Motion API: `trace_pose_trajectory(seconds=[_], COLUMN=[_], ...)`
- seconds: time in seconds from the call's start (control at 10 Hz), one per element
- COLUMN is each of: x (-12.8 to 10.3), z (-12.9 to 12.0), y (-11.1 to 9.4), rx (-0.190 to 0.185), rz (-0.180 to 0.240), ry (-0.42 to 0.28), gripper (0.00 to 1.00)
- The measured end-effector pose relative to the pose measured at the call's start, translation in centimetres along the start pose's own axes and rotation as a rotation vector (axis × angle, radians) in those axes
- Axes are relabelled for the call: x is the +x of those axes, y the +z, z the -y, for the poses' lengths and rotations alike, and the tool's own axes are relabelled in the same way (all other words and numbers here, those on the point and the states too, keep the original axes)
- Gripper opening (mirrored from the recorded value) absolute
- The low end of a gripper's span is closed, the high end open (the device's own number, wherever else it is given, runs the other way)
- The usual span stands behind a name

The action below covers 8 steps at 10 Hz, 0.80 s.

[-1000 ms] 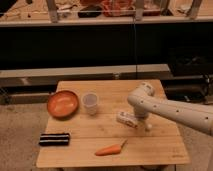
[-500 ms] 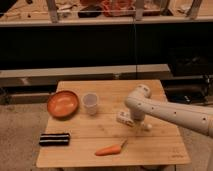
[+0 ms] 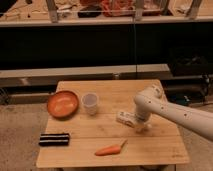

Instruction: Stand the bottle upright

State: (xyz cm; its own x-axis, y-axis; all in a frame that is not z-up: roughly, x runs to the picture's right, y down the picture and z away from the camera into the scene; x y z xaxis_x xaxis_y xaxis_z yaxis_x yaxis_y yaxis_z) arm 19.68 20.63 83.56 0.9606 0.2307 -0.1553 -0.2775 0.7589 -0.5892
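On table (image 3: 165, 150) | bottle (image 3: 127, 119) lying, label unreadable | gripper (image 3: 140, 125) at its end

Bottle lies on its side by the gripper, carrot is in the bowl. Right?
No. The carrot isn't in the bowl; the camera view shows it on the table near the front edge. The bottle does lie on its side by the gripper.

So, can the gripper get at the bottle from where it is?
Probably yes: the gripper is down at one end of the lying bottle, with nothing between them; the cup and carrot sit well clear.
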Motion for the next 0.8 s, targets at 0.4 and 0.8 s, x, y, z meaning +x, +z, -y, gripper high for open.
trace_pose_trajectory(seconds=[0.4, 0.8], x=[0.0, -0.18], z=[0.01, 0.15], y=[-0.53, -0.62], rx=[0.031, 0.043], rz=[-0.015, -0.026], ry=[-0.007, -0.012], gripper=[0.66, 0.46])
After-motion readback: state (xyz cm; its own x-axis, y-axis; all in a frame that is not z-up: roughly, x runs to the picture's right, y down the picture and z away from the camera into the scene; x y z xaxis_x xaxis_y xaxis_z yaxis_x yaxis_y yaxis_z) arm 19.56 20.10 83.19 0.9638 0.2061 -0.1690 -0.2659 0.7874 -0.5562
